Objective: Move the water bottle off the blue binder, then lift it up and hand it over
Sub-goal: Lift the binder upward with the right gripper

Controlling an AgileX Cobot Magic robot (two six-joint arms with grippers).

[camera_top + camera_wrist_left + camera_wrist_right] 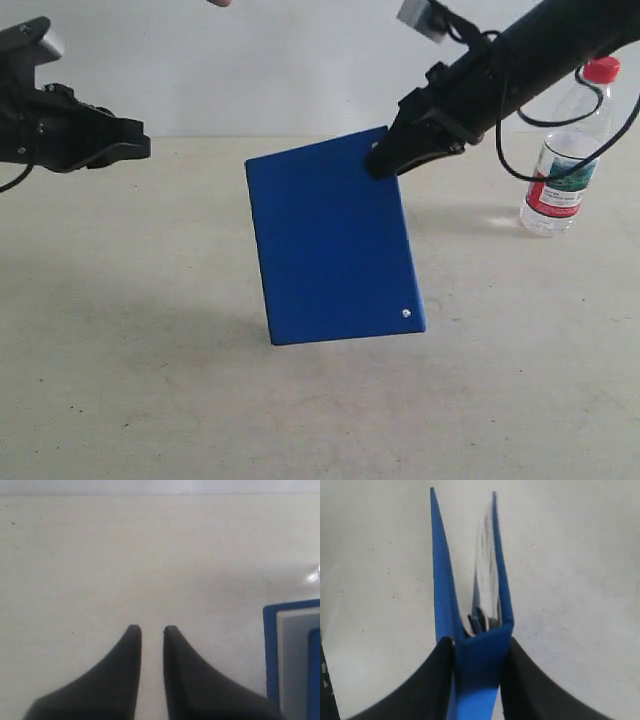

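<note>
Bottle: the bottle stands upright on the tabletop near the far right corner, well apart from the binder and already off it.
Binder: the binder hangs tilted over the middle of the tabletop, held up by one upper corner; I cannot tell whether its lowest corner is fully clear.
Right gripper: the right gripper is clamped across the binder's thin spine, a finger on each side.
Left gripper: the left gripper hovers by the left edge, its fingers a narrow gap apart with nothing between them.
Step in hand: lifting looks done, so the handover is what's left.
Doing it well: keep the squeeze firm, because the covers splay open below the spine and the weight hangs off one corner; move slowly so it does not swing.
Materials: the binder is stiff and flat with a smooth deep blue cover and a silver rivet; the bottle is clear plastic with a red cap; the tabletop is pale and matte.
</note>
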